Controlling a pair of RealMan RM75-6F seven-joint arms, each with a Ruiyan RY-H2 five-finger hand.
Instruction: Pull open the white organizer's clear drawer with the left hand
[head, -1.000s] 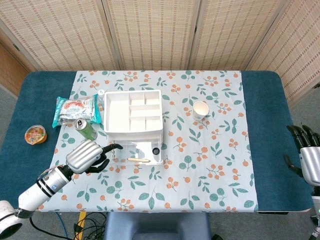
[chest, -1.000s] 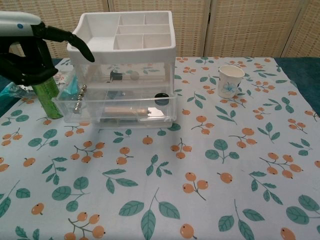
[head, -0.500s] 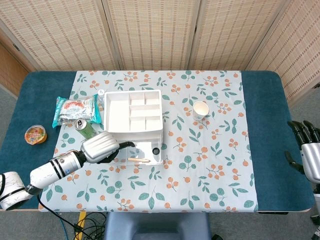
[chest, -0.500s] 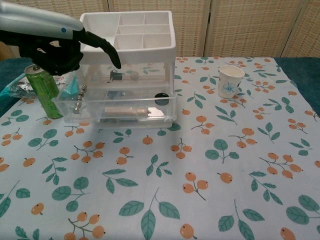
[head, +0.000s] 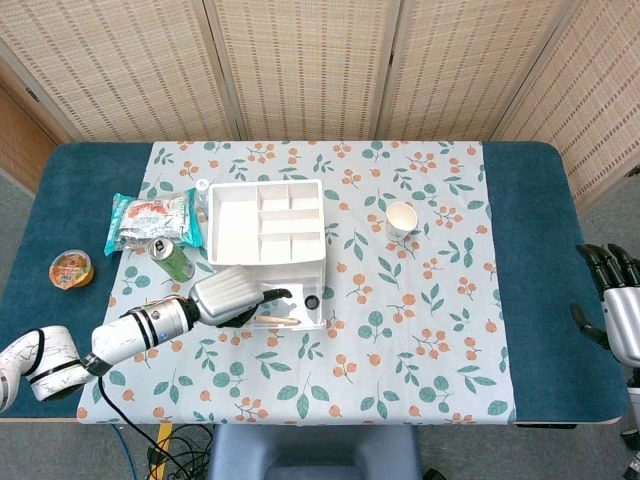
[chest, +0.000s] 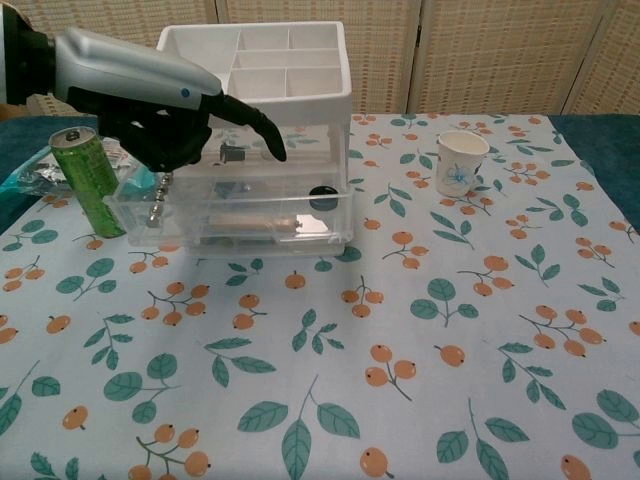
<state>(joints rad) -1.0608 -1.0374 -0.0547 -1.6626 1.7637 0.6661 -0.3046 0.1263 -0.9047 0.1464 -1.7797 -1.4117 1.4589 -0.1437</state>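
The left hand (chest: 160, 105) has moved over the clear drawer (chest: 235, 215).

- My left hand (chest: 150, 95): silver shell on the back, small blue dot, black fingers (chest: 255, 118).
- My left forearm (head: 60, 356): white casing, black-banded wrist.
- My right hand (head: 615, 310): silver back, black fingers.

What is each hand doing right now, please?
Left hand: over the clear drawer, one finger extended, holding nothing visible; grip cannot be told.
Right hand: open, empty, at the table's edge.
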